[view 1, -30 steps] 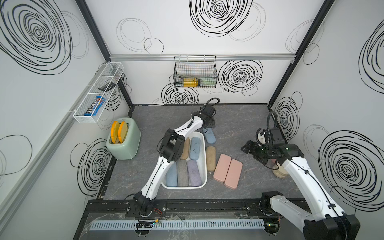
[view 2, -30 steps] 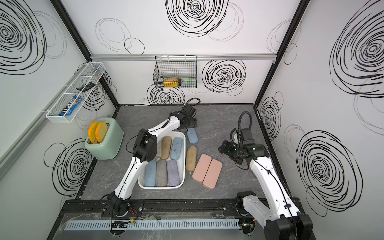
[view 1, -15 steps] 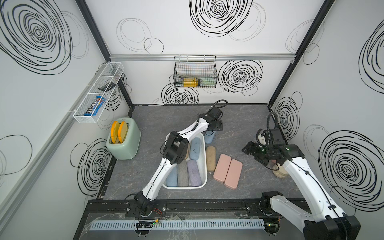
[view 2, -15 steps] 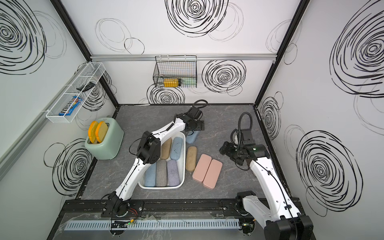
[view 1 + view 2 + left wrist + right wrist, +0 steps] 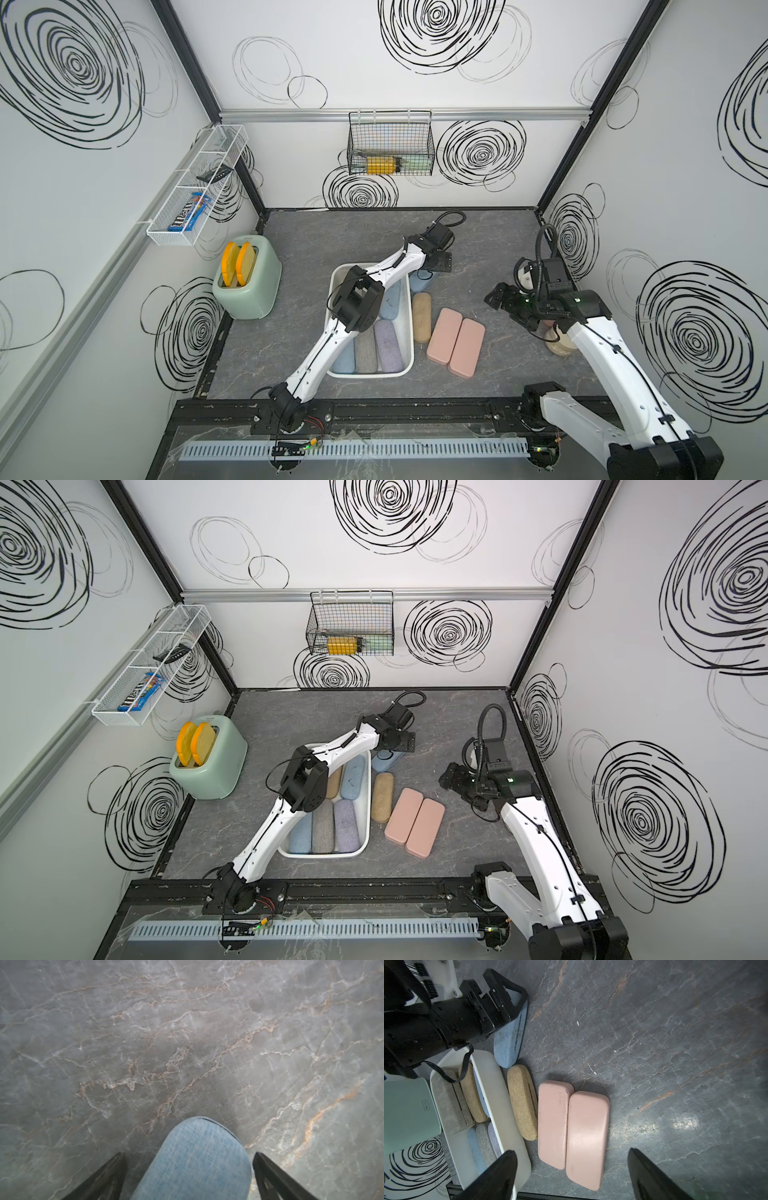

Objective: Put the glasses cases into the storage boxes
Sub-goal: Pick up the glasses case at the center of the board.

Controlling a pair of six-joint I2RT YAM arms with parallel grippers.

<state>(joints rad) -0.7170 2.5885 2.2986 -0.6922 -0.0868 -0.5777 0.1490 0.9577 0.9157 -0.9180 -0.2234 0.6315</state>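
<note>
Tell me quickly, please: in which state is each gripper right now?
Left gripper: open, astride the blue case, not closed on it.
Right gripper: open, holding nothing.

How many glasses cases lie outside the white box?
4: a blue case under the left gripper, a tan case beside the box, two pink cases next to that. The right arm may hide others.

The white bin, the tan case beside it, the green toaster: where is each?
white bin (image 5: 408, 332), in a top view, its side rim.
tan case (image 5: 422, 317), in a top view, its middle.
green toaster (image 5: 257, 297), in a top view, its body.
</note>
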